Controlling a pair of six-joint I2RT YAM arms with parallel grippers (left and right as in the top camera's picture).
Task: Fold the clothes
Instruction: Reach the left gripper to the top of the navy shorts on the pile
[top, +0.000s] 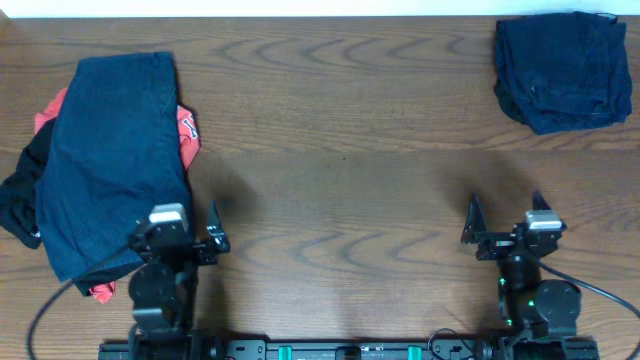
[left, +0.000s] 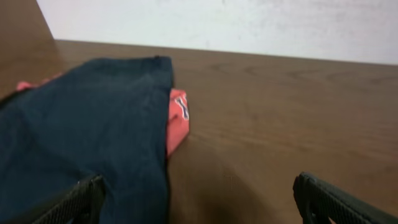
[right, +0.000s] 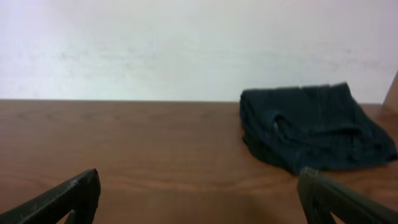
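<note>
Four garments; left end effector (top: 178, 236) and right end effector (top: 506, 214) both spread apart.
Denim shorts (top: 110, 150) cover red T-shirt (top: 188, 135), black garment (top: 18, 200); folded navy denim (top: 565, 70) well apart.

Denim shorts (top: 110, 150): dark blue, plain, no print. T-shirt (top: 187, 135): red, with white lettering outlined dark. Crumpled garment (top: 18, 205): black. Folded denim (top: 562, 70): navy, darker in the creases. Surface (top: 350, 150): mid-brown wood, swirling grain pattern. Wall (right: 155, 43): plain white. Fingers (left: 68, 205): black.
</note>
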